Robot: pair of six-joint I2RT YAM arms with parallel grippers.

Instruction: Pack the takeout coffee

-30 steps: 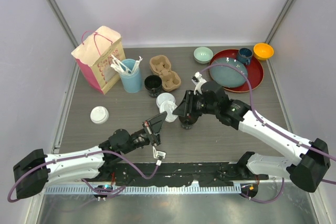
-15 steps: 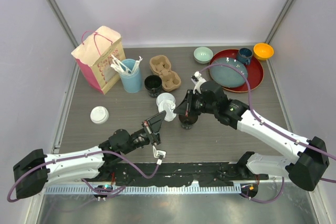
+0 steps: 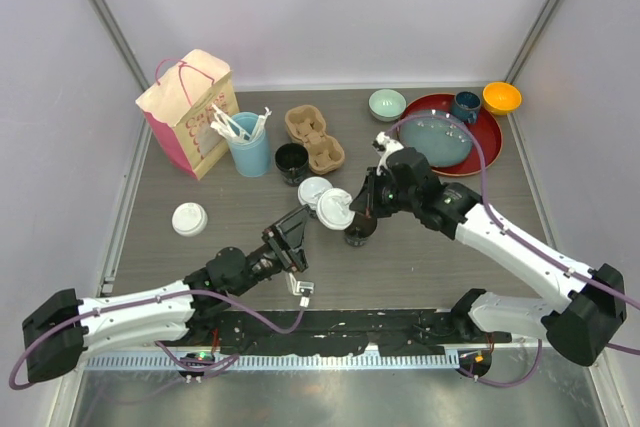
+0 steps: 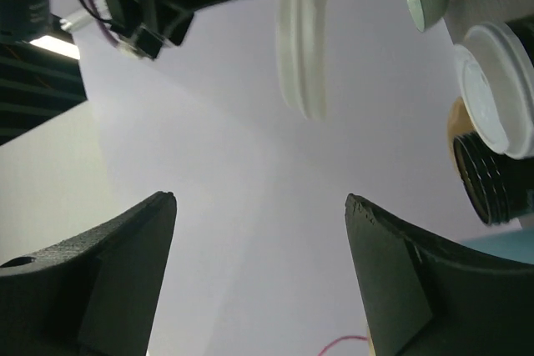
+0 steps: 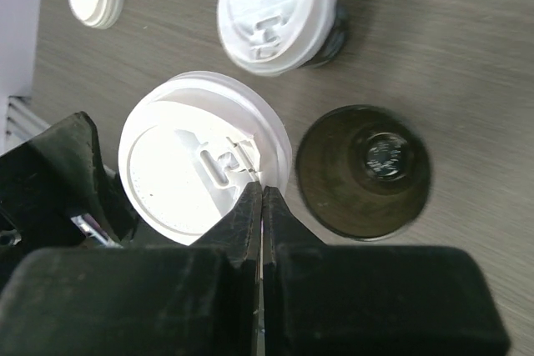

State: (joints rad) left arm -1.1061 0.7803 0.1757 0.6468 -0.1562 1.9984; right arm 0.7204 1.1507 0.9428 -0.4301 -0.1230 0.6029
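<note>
Pinches white sip lid at its rim in right jaws, beside open black paper cup on counter. Holds left jaws spread, empty, beside lid.

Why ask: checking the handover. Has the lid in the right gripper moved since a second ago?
Yes: the lid shifted slightly right, from the lidded cup toward the open black cup.

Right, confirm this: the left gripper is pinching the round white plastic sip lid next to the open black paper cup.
Wrong on one point: it is the right gripper that pinches the round white plastic sip lid, as the right wrist view shows. The left gripper stands open, holding nothing. The lid is next to the open black paper cup, as stated.
</note>
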